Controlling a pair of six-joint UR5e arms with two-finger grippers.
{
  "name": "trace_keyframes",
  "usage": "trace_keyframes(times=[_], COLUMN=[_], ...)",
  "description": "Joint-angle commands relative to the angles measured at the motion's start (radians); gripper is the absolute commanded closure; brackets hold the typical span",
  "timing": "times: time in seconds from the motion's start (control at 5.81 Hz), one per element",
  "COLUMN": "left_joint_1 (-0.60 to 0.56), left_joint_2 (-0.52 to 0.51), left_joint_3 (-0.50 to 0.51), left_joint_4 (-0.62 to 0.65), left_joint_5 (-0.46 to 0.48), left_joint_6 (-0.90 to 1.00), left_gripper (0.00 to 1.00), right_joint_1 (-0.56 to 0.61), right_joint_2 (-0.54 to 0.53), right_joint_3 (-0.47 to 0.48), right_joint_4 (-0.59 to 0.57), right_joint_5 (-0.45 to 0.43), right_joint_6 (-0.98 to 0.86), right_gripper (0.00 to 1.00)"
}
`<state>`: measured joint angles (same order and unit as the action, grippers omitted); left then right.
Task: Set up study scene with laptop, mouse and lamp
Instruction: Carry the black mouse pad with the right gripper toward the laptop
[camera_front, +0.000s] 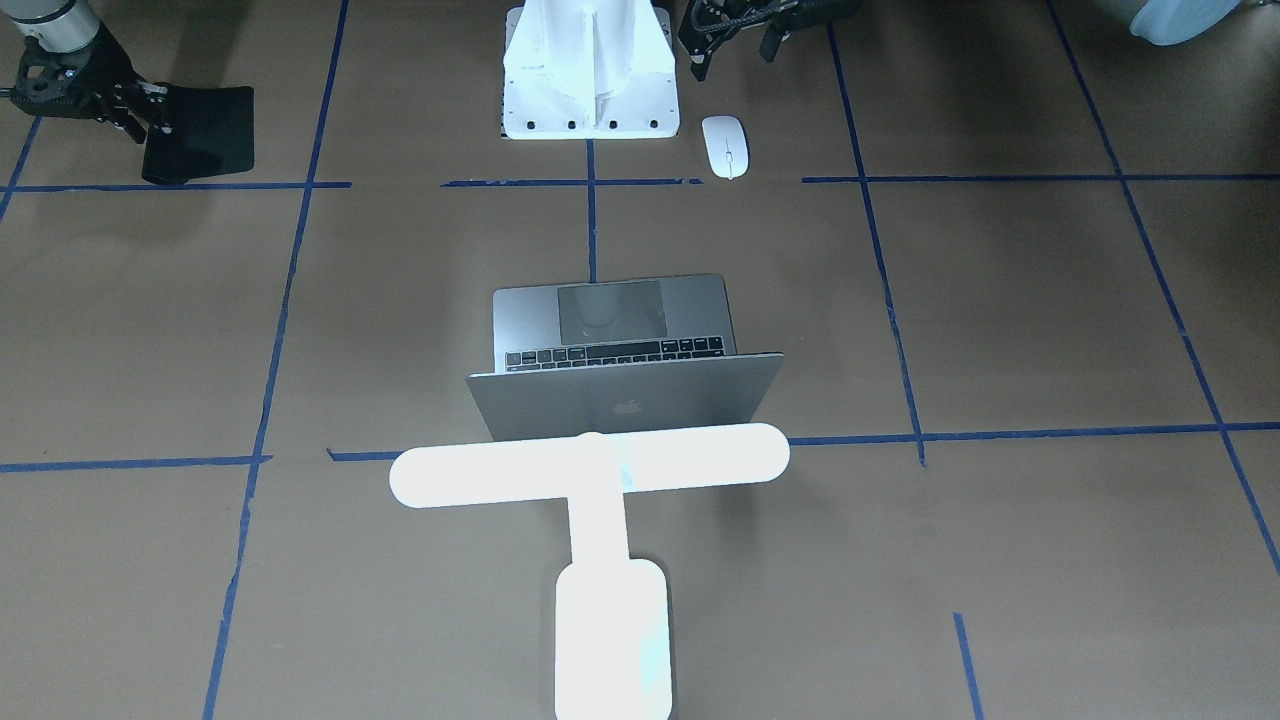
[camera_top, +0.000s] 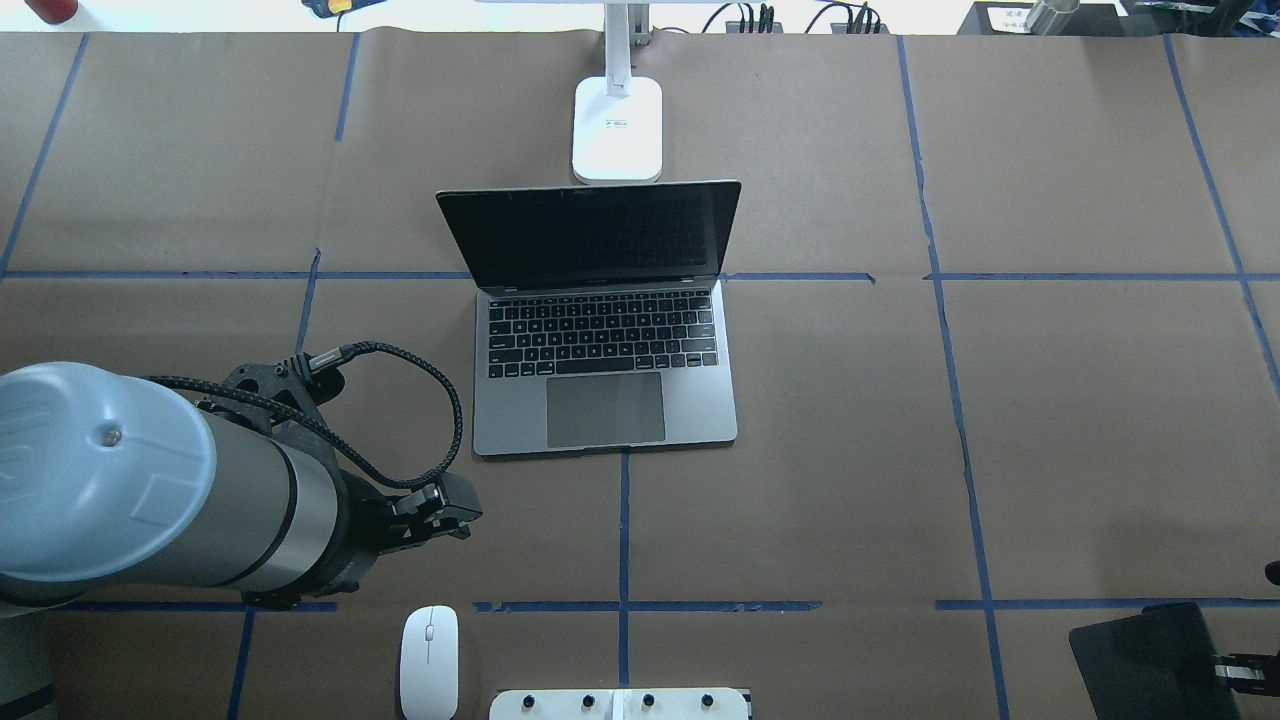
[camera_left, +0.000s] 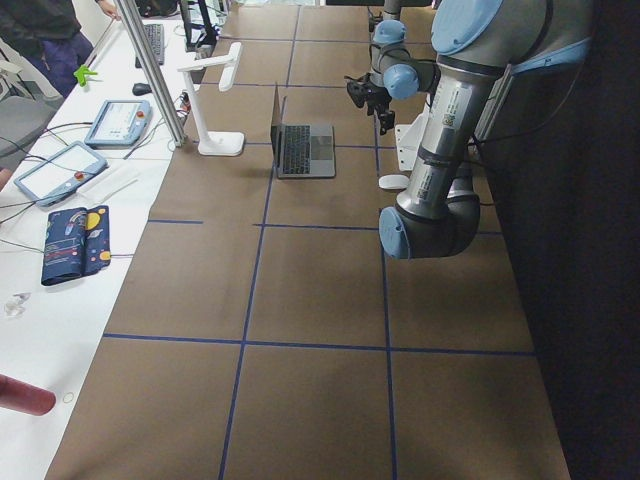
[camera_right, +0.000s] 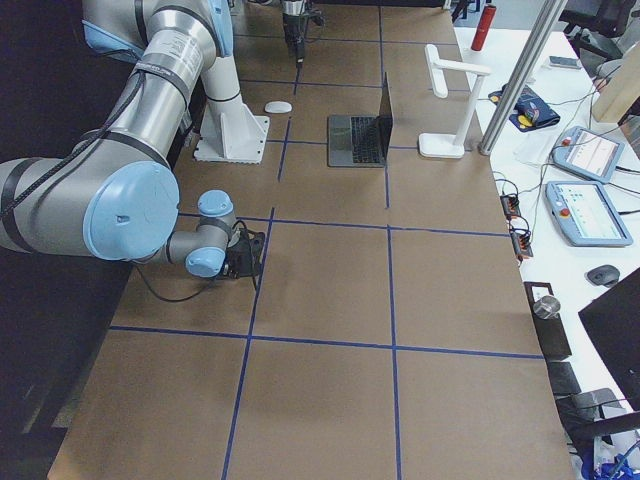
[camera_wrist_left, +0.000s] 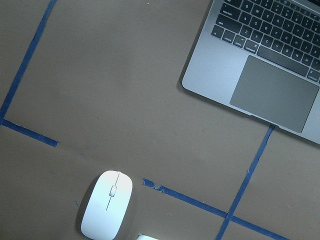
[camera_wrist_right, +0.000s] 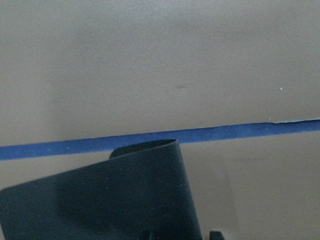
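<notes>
My left gripper (camera_front: 735, 55) is partly cut off by the top edge of the front view. Its fingers stand spread with nothing between them, near the mouse (camera_top: 429, 662) but not touching it. The mouse lies just beside the white pedestal (camera_front: 590, 90), well apart from the laptop (camera_top: 605, 400). My right gripper (camera_front: 148, 118) is closing on the edge of a black pad (camera_front: 210, 125), and its fingertips are hard to make out against the black. The laptop stands open, screen dark, with the lamp (camera_top: 617, 150) just behind it. The lamp's head is cut off overhead and glares blank white from the front. An apple logo (camera_front: 626, 407) shows on the lid. The label (camera_top: 617, 125) on the lamp's base is too small to read.
</notes>
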<state>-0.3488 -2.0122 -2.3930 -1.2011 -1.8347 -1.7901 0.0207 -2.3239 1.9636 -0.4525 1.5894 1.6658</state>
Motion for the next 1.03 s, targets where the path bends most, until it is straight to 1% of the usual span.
trace_keyframes(times=[0.0, 0.17, 0.34, 0.52, 0.69, 0.86], left_joint_1=[-0.001, -0.001, -0.001, -0.001, -0.001, 0.001], left_joint_2=[0.001, 0.001, 0.001, 0.001, 0.003, 0.003], left_joint_3=[-0.012, -0.012, -0.014, -0.012, -0.012, -0.012], left_joint_4=[0.000, 0.000, 0.000, 0.000, 0.000, 0.000], left_joint_5=[0.000, 0.000, 0.002, 0.003, 0.003, 0.003], left_joint_6=[0.000, 0.000, 0.000, -0.002, -0.005, -0.006], left_gripper=[0.00, 0.00, 0.00, 0.00, 0.00, 0.00], right_joint_1=[-0.001, -0.001, 0.001, 0.002, 0.002, 0.013], right_joint_2=[0.001, 0.001, 0.001, 0.012, 0.037, 0.075], right_joint_3=[-0.002, -0.008, -0.006, -0.006, -0.002, -0.003], right_joint_4=[0.000, 0.000, 0.001, 0.003, 0.009, 0.070], right_joint_5=[0.001, 0.001, -0.002, -0.021, -0.095, -0.124], right_joint_6=[0.002, 0.002, 0.005, 0.012, 0.011, 0.011], right_gripper=[0.77, 0.86, 0.97, 0.99, 1.00, 1.00])
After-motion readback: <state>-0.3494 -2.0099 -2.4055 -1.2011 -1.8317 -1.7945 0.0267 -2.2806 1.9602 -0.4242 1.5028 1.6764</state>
